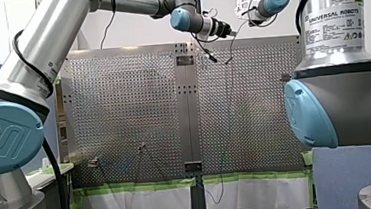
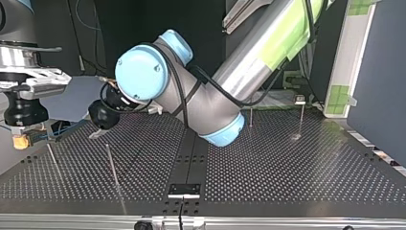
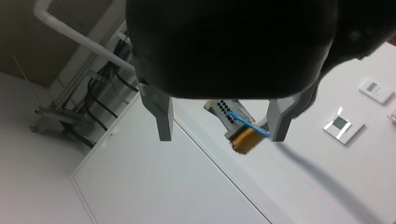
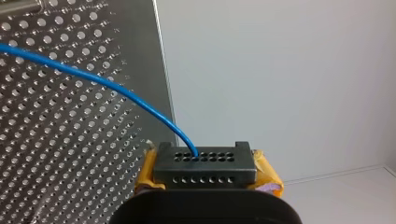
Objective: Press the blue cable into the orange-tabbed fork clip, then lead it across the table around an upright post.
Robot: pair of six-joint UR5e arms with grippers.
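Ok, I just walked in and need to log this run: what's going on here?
My right arm's end effector is shut on the blue cable, holding it up near the edge of the table at the top view's left. My left arm's end effector hangs right beside it with its fingers open, gripping nothing. No cable shows around the upright posts yet.
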